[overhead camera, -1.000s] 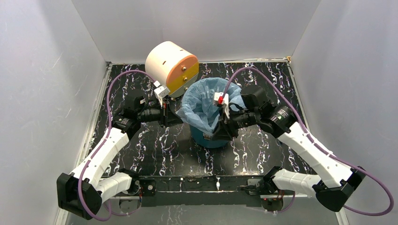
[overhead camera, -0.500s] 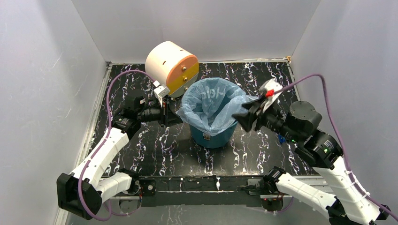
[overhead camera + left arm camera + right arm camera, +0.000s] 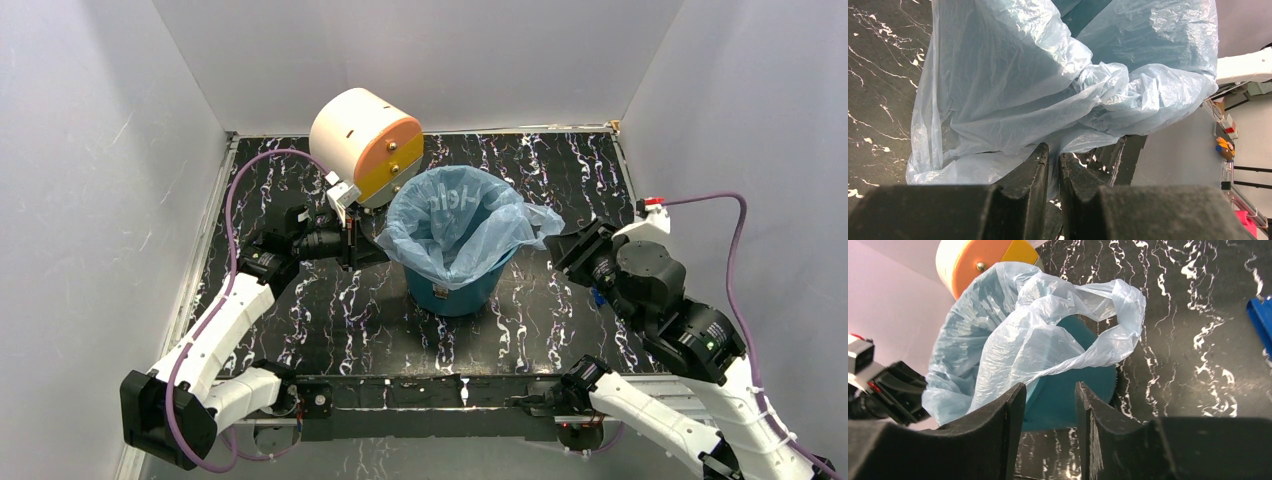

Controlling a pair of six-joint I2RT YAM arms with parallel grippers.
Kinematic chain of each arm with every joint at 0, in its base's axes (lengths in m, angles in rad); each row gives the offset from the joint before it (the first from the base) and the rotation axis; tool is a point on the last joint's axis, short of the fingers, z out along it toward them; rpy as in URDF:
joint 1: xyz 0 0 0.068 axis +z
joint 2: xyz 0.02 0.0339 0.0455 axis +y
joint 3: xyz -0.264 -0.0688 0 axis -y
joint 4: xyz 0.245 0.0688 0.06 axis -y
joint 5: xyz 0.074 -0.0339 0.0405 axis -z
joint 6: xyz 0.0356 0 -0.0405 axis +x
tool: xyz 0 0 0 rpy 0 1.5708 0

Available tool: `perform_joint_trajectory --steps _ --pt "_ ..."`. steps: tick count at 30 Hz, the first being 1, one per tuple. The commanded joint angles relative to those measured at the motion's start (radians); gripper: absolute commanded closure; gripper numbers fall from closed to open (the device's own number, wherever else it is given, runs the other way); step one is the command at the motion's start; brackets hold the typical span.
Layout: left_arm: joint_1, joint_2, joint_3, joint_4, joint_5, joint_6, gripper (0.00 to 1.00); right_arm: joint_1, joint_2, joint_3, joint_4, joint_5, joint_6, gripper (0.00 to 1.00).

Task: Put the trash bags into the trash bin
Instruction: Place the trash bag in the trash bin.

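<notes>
The pale blue trash bag lines the teal trash bin, its mouth open and its edge draped over the rim; white lettering shows inside at the back. My left gripper is at the bin's left side, shut on a fold of the bag's edge, which runs between the fingertips. My right gripper is open and empty. The bin's teal wall shows between its fingers.
A cream and orange drum-shaped box lies just behind and left of the bin, also in the right wrist view. A small dark blue flat object lies on the marbled table under the right arm. Grey walls enclose the table.
My right gripper has pulled back from the bin's rim to the right and opened; the bag's right flap now hangs free. The left arm has not moved.
</notes>
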Motion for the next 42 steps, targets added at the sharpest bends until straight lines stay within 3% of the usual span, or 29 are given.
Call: perform_joint_trajectory --steps 1,4,8,16,21,25,33,38,42 --pt "-0.004 -0.005 0.031 0.011 0.012 0.011 0.88 0.001 0.019 -0.025 0.010 0.037 0.207 0.51" --pt "-0.003 -0.006 0.024 0.012 0.007 0.013 0.88 0.002 0.028 -0.033 0.041 0.027 0.215 0.54" --pt "-0.004 -0.011 0.023 0.012 0.005 0.011 0.88 0.001 0.042 -0.064 0.063 0.040 0.221 0.48" --pt "-0.004 -0.028 0.014 0.013 -0.007 0.009 0.88 0.001 0.064 -0.108 0.123 0.015 0.226 0.45" --pt "-0.004 -0.015 0.027 0.027 -0.004 -0.015 0.88 0.001 0.035 -0.135 0.259 0.049 0.219 0.47" --pt "-0.004 -0.027 0.023 0.030 -0.003 -0.016 0.88 0.001 0.028 -0.131 0.185 0.134 0.288 0.47" --pt "-0.004 -0.033 0.018 0.040 -0.016 -0.024 0.88 0.001 -0.078 -0.180 0.102 0.133 0.374 0.52" --pt "-0.004 -0.032 0.010 0.043 -0.016 -0.029 0.88 0.001 -0.046 -0.199 0.187 0.058 0.327 0.51" --pt "-0.005 -0.037 0.010 0.043 -0.017 -0.035 0.88 0.001 0.056 -0.116 0.192 0.049 0.209 0.50"
